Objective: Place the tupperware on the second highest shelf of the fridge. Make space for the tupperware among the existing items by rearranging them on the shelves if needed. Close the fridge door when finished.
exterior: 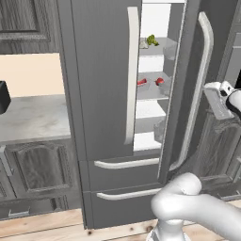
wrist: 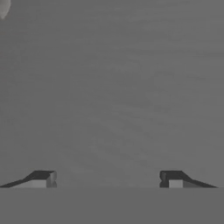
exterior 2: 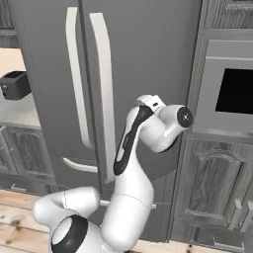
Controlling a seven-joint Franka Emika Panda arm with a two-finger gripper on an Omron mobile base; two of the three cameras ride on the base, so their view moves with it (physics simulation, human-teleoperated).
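The gripper (wrist: 108,179) stands wide with nothing between its fingers, facing the flat grey face of the fridge's (exterior: 101,94) right door (exterior 2: 148,54). That door is ajar; through the gap, shelves (exterior: 150,92) carry red fruits (exterior: 160,81) and, higher, a leafy green (exterior: 151,40). No tupperware can be made out.

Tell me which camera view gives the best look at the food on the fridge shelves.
The left base view: through the gap of the partly open door, the fridge shows a green leafy vegetable on an upper shelf and red fruits below. The right base view gives its doors' outer faces; the hand view, a plain grey surface.
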